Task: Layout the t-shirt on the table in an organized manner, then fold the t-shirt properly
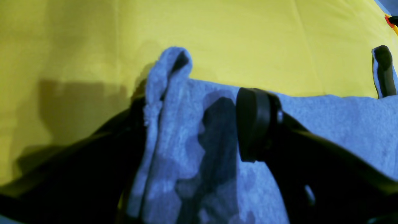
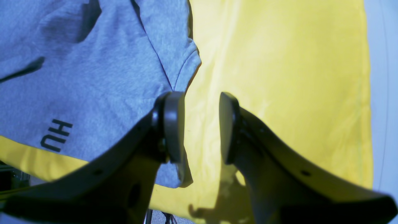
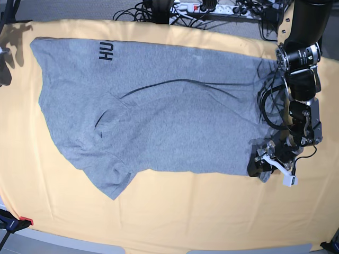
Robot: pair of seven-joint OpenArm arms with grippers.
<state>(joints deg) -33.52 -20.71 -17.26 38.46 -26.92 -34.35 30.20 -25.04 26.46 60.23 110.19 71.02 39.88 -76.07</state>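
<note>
The grey t-shirt (image 3: 159, 116) lies spread across the yellow table (image 3: 185, 211), its black lettering (image 3: 106, 51) near the far left corner. My left gripper (image 3: 259, 166) is at the shirt's near right corner. In the left wrist view, a bunched edge of the t-shirt (image 1: 174, 130) sits between the spread fingers of the left gripper (image 1: 196, 102), which is open. My right gripper (image 2: 202, 96) is open over the bare table (image 2: 279, 77), just beside the t-shirt (image 2: 93, 77). One of its fingers (image 2: 172, 124) overlaps the cloth's edge.
Cables and a power strip (image 3: 206, 8) lie beyond the table's far edge. A red clamp (image 3: 24, 220) grips the near left corner. A long dark crease (image 3: 175, 82) runs across the shirt. The left arm's own cables (image 3: 273, 106) hang over the shirt's right side.
</note>
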